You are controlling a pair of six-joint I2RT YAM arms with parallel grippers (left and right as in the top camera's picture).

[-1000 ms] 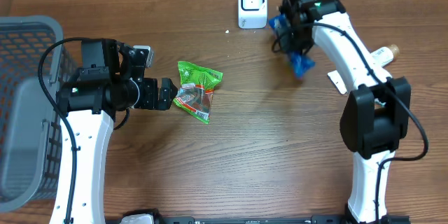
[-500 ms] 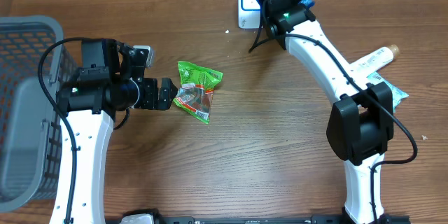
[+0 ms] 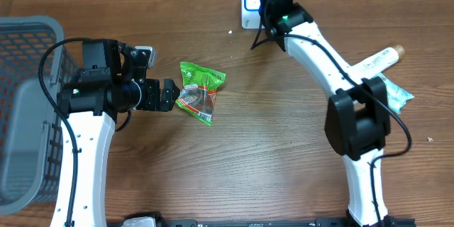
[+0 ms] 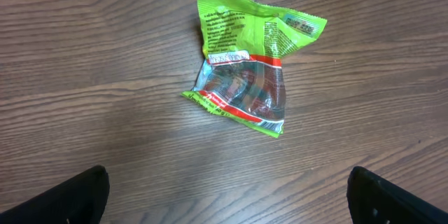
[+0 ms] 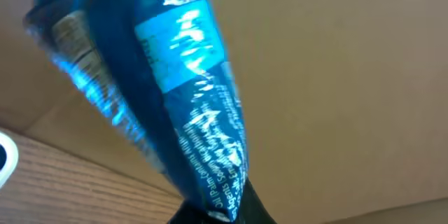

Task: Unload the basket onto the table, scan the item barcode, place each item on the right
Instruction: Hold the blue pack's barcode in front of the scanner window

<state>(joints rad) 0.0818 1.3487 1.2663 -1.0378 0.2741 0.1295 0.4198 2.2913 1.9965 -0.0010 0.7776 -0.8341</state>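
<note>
Wood table [image 3: 269, 156], green snack pkt [image 3: 201, 91], white scanner [image 3: 246, 14], teal pkt [image 3: 398, 96]

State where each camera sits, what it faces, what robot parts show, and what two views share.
Overhead: above the table, looking straight down; both arms show.
Left wrist: on the left arm, looking down at the green packet; open fingertips at bottom corners.
Right wrist: on the right arm, facing cardboard; right gripper shut on the blue packet.
Overhead and left wrist share the green packet.
</note>
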